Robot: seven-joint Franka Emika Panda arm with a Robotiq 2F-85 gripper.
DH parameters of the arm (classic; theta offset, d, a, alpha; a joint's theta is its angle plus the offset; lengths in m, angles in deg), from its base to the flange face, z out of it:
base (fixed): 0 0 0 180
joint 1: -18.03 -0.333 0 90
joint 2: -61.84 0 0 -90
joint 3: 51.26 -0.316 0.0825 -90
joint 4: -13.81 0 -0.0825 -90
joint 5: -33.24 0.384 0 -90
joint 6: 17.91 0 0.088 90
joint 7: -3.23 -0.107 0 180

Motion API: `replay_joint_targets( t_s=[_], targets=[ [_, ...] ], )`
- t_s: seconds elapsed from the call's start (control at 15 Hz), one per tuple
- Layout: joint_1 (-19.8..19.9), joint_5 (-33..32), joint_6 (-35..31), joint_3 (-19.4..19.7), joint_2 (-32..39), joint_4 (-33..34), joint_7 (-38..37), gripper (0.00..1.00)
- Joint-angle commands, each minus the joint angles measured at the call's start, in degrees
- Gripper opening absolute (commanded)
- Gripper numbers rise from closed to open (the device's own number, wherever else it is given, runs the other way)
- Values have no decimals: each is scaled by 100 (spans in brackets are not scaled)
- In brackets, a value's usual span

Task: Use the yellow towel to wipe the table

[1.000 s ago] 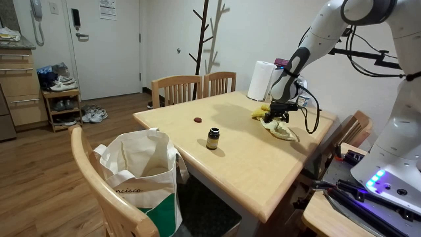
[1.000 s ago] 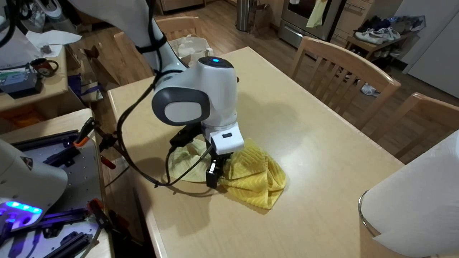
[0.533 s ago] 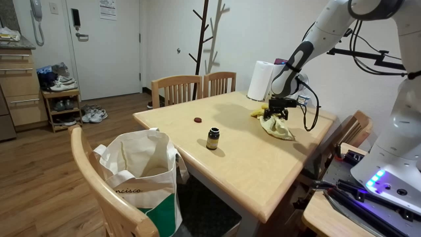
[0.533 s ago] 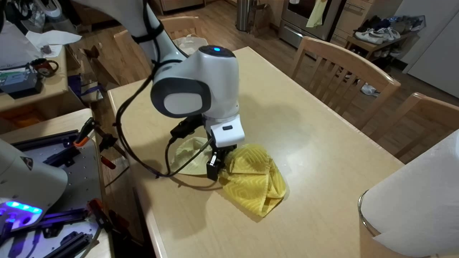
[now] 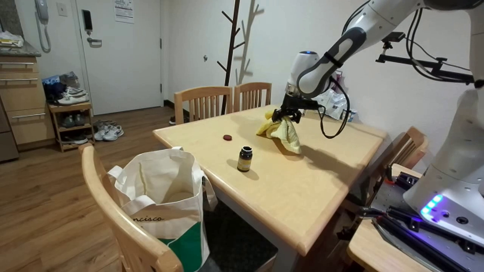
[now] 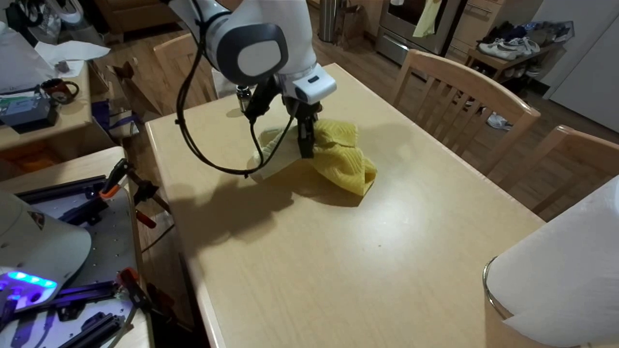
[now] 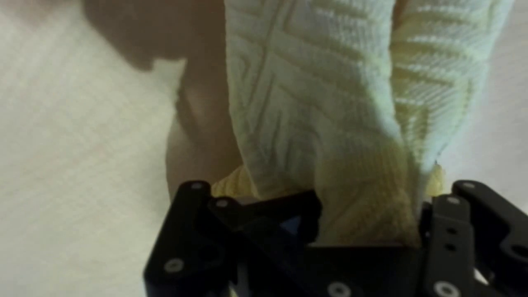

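Observation:
The yellow towel hangs in folds from my gripper in both exterior views (image 5: 286, 136) (image 6: 344, 166). One half looks pale yellow, the other deeper yellow. My gripper (image 5: 286, 115) (image 6: 306, 137) is shut on the towel's middle, above the wooden table (image 5: 264, 189) (image 6: 338, 270). The towel's shadow lies apart from parts of it, so it is at least partly lifted; I cannot tell whether its lowest edge touches the table. In the wrist view the towel (image 7: 321, 90) is bunched between the fingers (image 7: 367, 218); the fingertips are hidden by it.
A dark open bottle (image 5: 245, 159) (image 6: 243, 98) and a dark red lid (image 5: 227, 138) are on the table. A paper towel roll (image 6: 556, 280) stands at one end. A clear plastic bag (image 5: 332, 102) lies near the wall. A tote bag (image 5: 162, 189) sits on a chair.
My gripper has risen and moved with the towel across the table, away from the paper towel roll and nearer the bottle and lid. The towel has come along, still held.

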Motion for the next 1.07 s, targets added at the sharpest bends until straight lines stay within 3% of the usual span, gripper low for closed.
replay_joint_targets(
  t_s=[0.0,0.33,0.73,0.93,1.0],
  targets=[
    [70,-335,301,-550,4,439,432,1],
    [334,-133,420,-1319,366,694,1507,1],
    [504,-74,519,-1076,911,684,1479,1],
    [756,282,183,-1022,1348,366,1248,1],
    [872,421,351,-979,1301,327,1243,1]
  ],
)
